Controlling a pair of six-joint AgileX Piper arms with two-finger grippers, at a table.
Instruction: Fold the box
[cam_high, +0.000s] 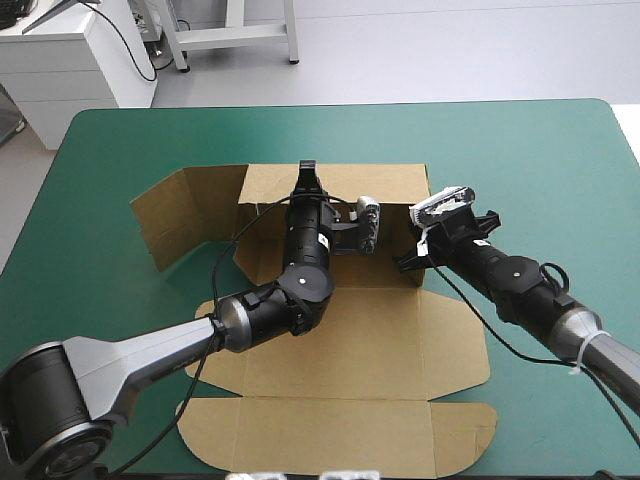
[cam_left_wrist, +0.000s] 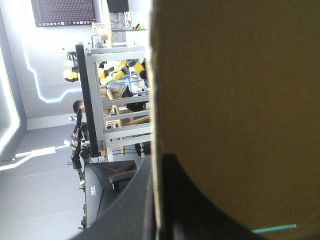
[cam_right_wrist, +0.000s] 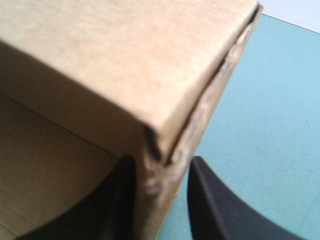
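**A:** What is the biggest thing here?

**B:** The teal-green surface (cam_high: 560, 160). The brown box (cam_high: 340, 340) lies near its middle, only partly raised.

**A:** How much of the box is up?

**B:** Its far wall (cam_high: 390, 185) stands upright. A side flap (cam_high: 185, 215) at the box's left end also stands, swung outward. The lid panel (cam_high: 340, 435) lies flat on the box's near side.

**A:** Where is the left end effector (cam_high: 307, 180)?

**B:** It reaches over the middle of the box to the top edge of the far wall. Its black fingers (cam_left_wrist: 190, 200) are all but closed, pinching the board between them.

**A:** And the right end effector (cam_right_wrist: 161, 167)?

**B:** It is at the box's right end, on the upright corner of board there. One finger is inside the box and the other outside. They are still apart, closing on a doubled edge of board.
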